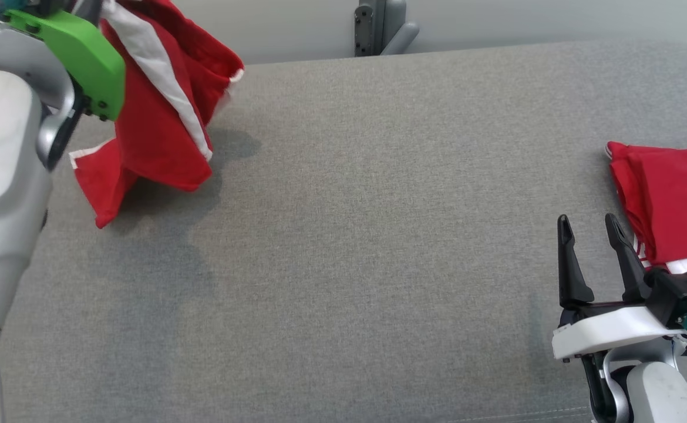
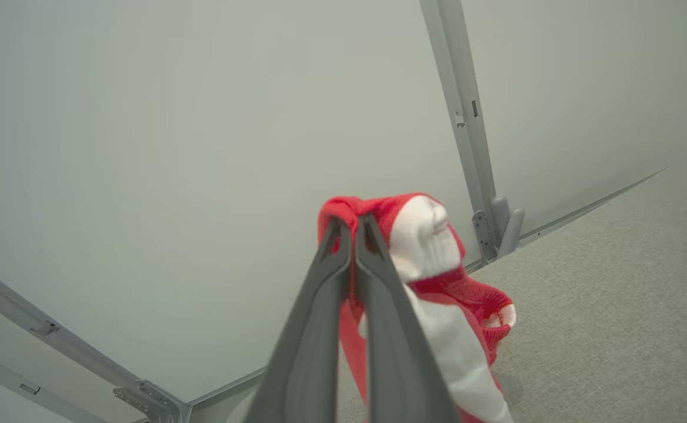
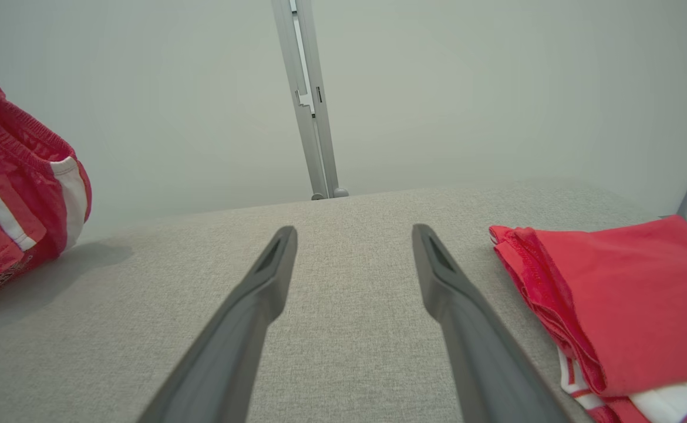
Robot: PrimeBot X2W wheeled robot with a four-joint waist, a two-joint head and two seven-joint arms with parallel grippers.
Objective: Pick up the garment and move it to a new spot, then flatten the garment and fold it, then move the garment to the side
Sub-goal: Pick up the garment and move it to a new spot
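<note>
Red garment [image 1: 161,129] with white stripe, red folded clothes [image 1: 672,194] with white trim, grey fabric tabletop [image 1: 379,264], green arm cover [image 1: 79,53]

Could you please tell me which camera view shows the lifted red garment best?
The head view: the lifted garment hangs there nearly whole. The left wrist view shows the left gripper shut on its bunched top; the right wrist view catches a cropped part.

The garment [image 1: 155,117] is red with broad white stripes and a ribbed red band, bunched and hanging in loose folds over the far left of the grey surface [image 1: 379,247]. Its top is pinched between the closed fingers of the left hand [image 2: 352,226]. Its lowest corners dangle near the surface, above their shadow; whether they touch cannot be told.
</note>
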